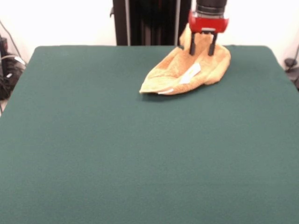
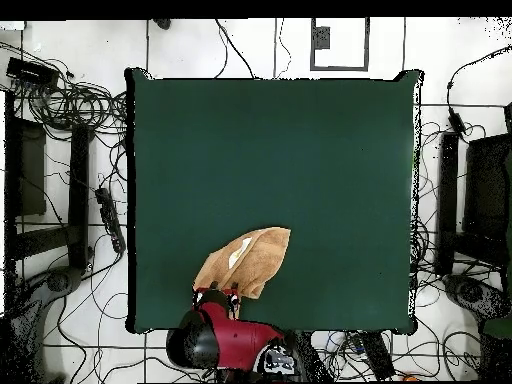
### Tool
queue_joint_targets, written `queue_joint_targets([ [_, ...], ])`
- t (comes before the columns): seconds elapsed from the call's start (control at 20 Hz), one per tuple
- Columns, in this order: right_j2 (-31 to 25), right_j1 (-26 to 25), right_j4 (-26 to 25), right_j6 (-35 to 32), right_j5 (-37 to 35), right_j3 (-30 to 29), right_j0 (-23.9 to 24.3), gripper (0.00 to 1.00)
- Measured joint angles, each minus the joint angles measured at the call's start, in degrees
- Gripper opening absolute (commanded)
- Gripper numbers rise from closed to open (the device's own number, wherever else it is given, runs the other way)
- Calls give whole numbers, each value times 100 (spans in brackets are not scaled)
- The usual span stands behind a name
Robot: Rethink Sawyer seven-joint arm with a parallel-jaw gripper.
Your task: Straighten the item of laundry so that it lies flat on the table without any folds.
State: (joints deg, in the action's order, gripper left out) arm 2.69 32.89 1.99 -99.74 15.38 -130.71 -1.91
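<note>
The orange-tan towel (image 1: 174, 77) lies crumpled and folded over near the far edge of the green table (image 1: 140, 154), its white label (image 1: 190, 73) facing up. One end rises in a peak at my gripper (image 1: 202, 50). The two black fingers stand on either side of that raised bunch and hold it up off the table. In the overhead view the towel (image 2: 250, 262) lies near the table's bottom edge, left of the middle, with the gripper (image 2: 217, 296) at its lower left end.
The table (image 2: 270, 160) is far larger than the towel. The towel's held end lies close to the table edge by the robot's base (image 2: 235, 345). Cables and dark equipment lie on the floor on both sides (image 2: 60, 180).
</note>
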Motion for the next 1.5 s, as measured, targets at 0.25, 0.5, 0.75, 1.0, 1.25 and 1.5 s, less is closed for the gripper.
queue_joint_targets([
  [0.25,-10,0,83,-1,1,-37,-1,100],
  [0.5,-112,-20,232,-94,60,-86,0,100],
  [0.75,-363,-81,385,-411,114,-118,-9,100],
  [1.0,-558,-179,509,-919,189,-121,-123,100],
  [1.25,-605,-144,510,-1145,194,-122,-296,100],
  [1.5,-637,-144,510,-1208,193,-121,-394,100],
])
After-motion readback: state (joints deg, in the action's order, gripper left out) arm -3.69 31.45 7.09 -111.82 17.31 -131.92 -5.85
